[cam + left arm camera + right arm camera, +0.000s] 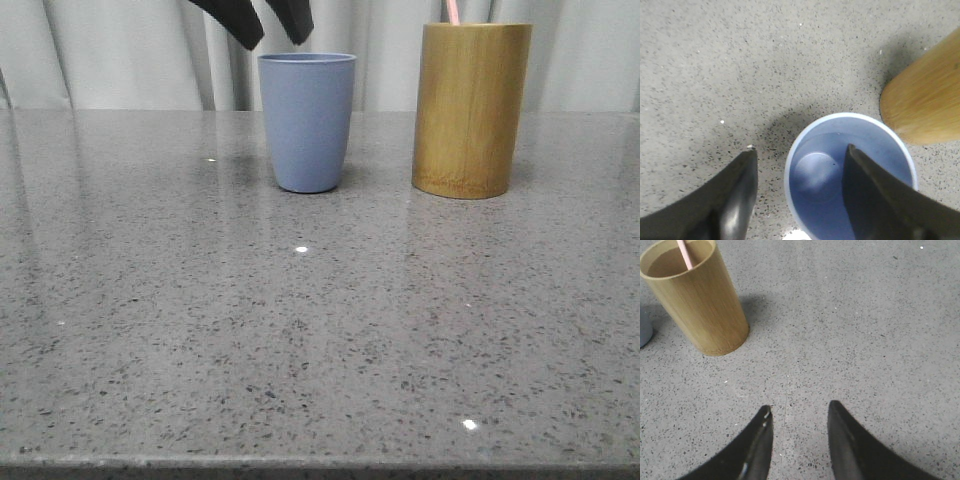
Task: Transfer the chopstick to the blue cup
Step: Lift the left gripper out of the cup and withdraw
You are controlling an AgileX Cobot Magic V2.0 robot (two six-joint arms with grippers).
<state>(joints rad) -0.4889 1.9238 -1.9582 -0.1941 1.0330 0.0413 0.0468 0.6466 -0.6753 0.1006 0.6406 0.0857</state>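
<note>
The blue cup (307, 121) stands upright on the grey table and looks empty inside in the left wrist view (850, 175). A pale pink chopstick (452, 11) sticks up out of the tan bamboo cylinder (470, 108) to its right; it also shows in the right wrist view (685, 254). My left gripper (277, 34) is open and empty, hovering just above the blue cup's rim, one finger over the cup's mouth, the other outside it (800, 149). My right gripper (799, 409) is open and empty above bare table, apart from the bamboo cylinder (697, 300).
The speckled grey stone table (300, 330) stretches to the front edge. A pale curtain (120, 50) hangs behind the table. An edge of the blue cup (644, 327) shows beside the bamboo cylinder in the right wrist view.
</note>
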